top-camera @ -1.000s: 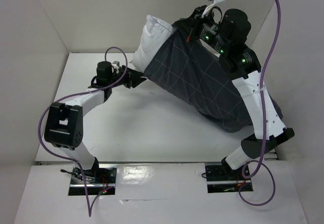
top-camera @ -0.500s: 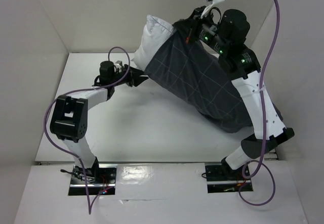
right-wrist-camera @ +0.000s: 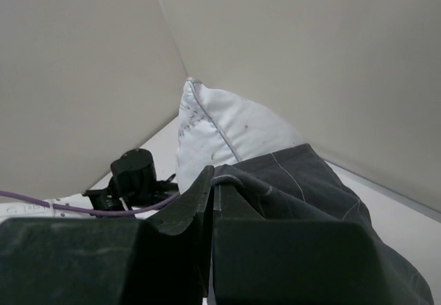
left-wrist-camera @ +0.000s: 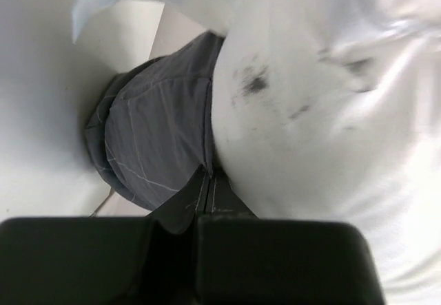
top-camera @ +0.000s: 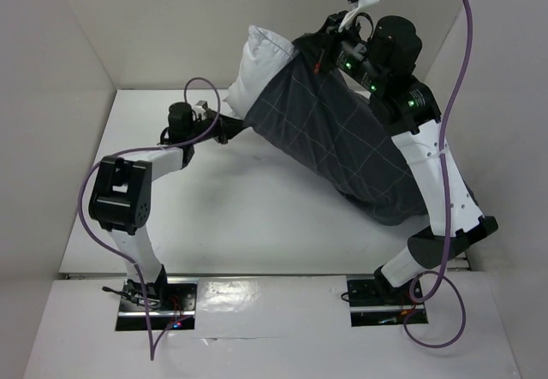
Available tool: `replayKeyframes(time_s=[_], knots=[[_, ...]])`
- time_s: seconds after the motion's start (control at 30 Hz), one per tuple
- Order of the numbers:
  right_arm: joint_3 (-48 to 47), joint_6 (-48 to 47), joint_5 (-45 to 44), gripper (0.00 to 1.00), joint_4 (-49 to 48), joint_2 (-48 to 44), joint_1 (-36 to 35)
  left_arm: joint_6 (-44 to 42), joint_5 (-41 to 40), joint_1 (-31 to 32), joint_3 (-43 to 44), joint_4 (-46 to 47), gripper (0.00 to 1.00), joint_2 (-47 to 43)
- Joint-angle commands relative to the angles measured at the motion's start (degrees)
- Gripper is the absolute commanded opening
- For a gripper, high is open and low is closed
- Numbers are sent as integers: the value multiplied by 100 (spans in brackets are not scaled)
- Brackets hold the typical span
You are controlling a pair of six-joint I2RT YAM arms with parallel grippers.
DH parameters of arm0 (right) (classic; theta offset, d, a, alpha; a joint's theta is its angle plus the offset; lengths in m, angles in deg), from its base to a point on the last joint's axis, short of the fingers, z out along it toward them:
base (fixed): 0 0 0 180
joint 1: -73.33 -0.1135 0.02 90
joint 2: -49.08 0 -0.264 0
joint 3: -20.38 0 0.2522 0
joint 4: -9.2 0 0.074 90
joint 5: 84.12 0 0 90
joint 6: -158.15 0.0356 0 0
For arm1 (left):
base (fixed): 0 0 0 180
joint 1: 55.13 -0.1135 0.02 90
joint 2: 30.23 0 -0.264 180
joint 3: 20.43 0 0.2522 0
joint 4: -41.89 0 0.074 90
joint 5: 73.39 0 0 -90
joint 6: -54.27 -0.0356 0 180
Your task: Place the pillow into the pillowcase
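Nearest on the white bench (top-camera: pixel 257 216), the left tool (left-wrist-camera: pixel 208 181) is clenched on the lower hem of the charcoal, thin-gridded pillowcase (top-camera: pixel 342 148). Both wrist views show dark smudges on the soft white pillow (top-camera: pixel 257 67). Farther back, the right tool (right-wrist-camera: pixel 213 180) pinches the raised upper hem, with the pillow's puffy corner poking out to the left.

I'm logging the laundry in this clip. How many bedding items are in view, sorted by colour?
White: 1, the pillow
Dark grey with a light grid: 1, the pillowcase
Total: 2
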Motion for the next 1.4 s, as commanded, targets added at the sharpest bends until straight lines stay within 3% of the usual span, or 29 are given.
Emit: replayKeyframes(time_s=[0.0,0.17,0.3,0.4,0.43,0.5,0.53,0.6,0.63,0.7,0.8,0.83,0.87,0.93,0.97,1.03,1.07,1.1,1.13,1.2,1.3,1.37], knots=[[-444,-134,-135,0,-573,-306,-62,-69,107,-385,217,266,0,-377],[-961,-432,-364,0,-520,-175,-62,-508,396,-965,1321,-463,0,-764],[-2410,-574,-495,0,-414,274,-62,-455,652,-1535,3426,-867,0,-834],[-1801,-513,-495,0,-948,-224,-62,-595,652,-1756,4580,-1377,0,-940],[-1084,-512,-495,0,-1299,-349,-62,-657,652,-1809,4741,-1491,0,-1019],[-587,-460,-609,0,-1355,-420,-62,-710,652,-1809,5032,-1668,0,-967],[-584,-520,-697,0,-1137,-177,-9,-597,748,-1809,5590,-1668,0,-845],[-1871,-521,-558,0,-741,237,53,-151,915,-1932,6574,-1580,0,-170],[-2338,-521,-461,0,-774,430,53,-9,977,-2072,7711,-1633,0,59],[-2528,-521,-320,0,-1220,214,53,246,978,-2239,8379,-1563,0,316],[-616,-328,-678,0,-2390,-822,53,337,891,-2451,7148,-913,0,-393],[-211,-241,-784,0,-2444,-1042,53,-91,838,-2451,6351,-1008,0,-909],[228,-240,-838,0,-2271,-1044,53,-278,837,-2399,6151,-1244,0,-1036],[-395,-318,-900,0,-1553,-599,105,-36,1011,-2398,6192,-1300,0,-924],[-1670,-406,-848,0,-896,-117,105,236,1082,-2503,6750,-1125,0,-514],[-2436,-459,-698,0,-923,2,105,868,1083,-2652,7604,-789,0,-107],[-2247,-459,-698,0,-1446,-303,105,994,996,-2853,8348,-789,0,95],[-1880,-459,-698,0,-1782,-576,105,1099,926,-2960,8434,-789,0,44],[-1415,-459,-785,0,-2116,-874,105,1187,873,-3048,8295,-424,0,-95],[-170,-407,-987,0,-2522,-1524,105,1110,811,-3101,7103,-210,0,-578],[425,-319,-1234,0,-1666,-1406,105,371,828,-2856,5976,-693,0,-1204],[-11,-371,-1234,0,-1234,-1116,105,598,959,-2576,6129,-351,0,-977]])
